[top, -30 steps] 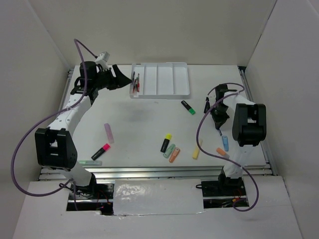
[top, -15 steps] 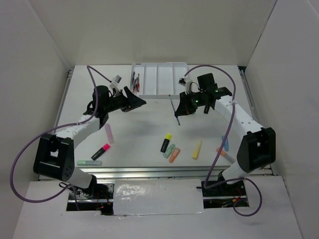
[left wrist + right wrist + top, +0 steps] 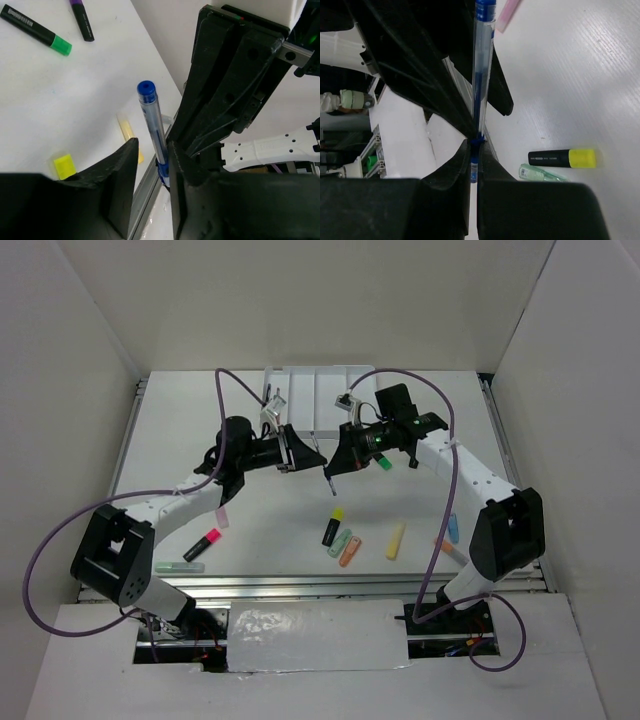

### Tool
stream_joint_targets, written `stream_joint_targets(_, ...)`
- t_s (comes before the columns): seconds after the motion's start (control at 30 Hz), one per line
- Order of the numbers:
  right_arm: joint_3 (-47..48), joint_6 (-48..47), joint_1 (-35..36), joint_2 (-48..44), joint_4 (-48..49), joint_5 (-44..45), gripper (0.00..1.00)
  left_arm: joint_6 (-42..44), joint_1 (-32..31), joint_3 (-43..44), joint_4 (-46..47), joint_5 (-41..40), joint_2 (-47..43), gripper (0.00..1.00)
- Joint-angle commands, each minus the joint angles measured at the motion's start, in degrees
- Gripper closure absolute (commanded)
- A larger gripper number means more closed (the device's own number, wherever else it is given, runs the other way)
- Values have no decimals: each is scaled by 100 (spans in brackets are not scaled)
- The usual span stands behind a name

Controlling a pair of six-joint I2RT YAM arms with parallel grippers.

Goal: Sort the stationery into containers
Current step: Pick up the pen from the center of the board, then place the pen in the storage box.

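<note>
My right gripper (image 3: pixel 340 458) is shut on a thin blue pen (image 3: pixel 332 485) and holds it above the middle of the table. In the right wrist view the pen (image 3: pixel 482 75) stands out from the shut gripper (image 3: pixel 476 145). My left gripper (image 3: pixel 312 453) faces it, jaws open either side of the same pen (image 3: pixel 152 125). In the left wrist view the pen lies against one finger, with a gap to the other, in the open gripper (image 3: pixel 153 147). The white divided tray (image 3: pixel 320 368) is at the back, partly hidden by both arms.
On the table lie a pink marker (image 3: pixel 222 515), a pink-capped highlighter (image 3: pixel 202 543), a green marker (image 3: pixel 180 566), a yellow-capped highlighter (image 3: pixel 333 527), green (image 3: pixel 340 543), orange (image 3: pixel 350 552), yellow (image 3: pixel 396 540) and blue (image 3: pixel 452 528) markers, and a green-capped highlighter (image 3: pixel 385 462).
The right arm swung from the right side to the table's middle, carrying the blue pen. The left gripper left the tray and came in around the pen.
</note>
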Motion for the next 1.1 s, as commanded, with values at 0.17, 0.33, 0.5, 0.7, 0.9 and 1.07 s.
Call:
stream_joint_targets(0.17, 154, 99, 55, -12, 236, -272, 100, 239, -28, 323, 281, 96, 123, 77)
stream_joint_targets(0.33, 128, 125, 20, 6, 227, -246, 83, 143, 165, 419, 247, 140, 193, 96)
stream_joint_targets(0.5, -47, 432, -575, -29, 323, -219, 46, 1236, 824, 1837, -1629, -368, 753, 100)
stream_joint_targets(0.7, -249, 214, -1420, -196, 140, 18, 45, 3349, 1448, 5899, -5524, -2309, 3095, 100)
stream_joint_targets(0.9, -838, -15, -1790, -486, 130, 106, 46, 3939, 1782, 7513, -5784, -2841, 4489, 97)
stream_joint_targets(1.07, -1015, -173, -1984, -636, 43, 264, 46, 3667, 1993, 7328, -4852, -2225, 4903, 92)
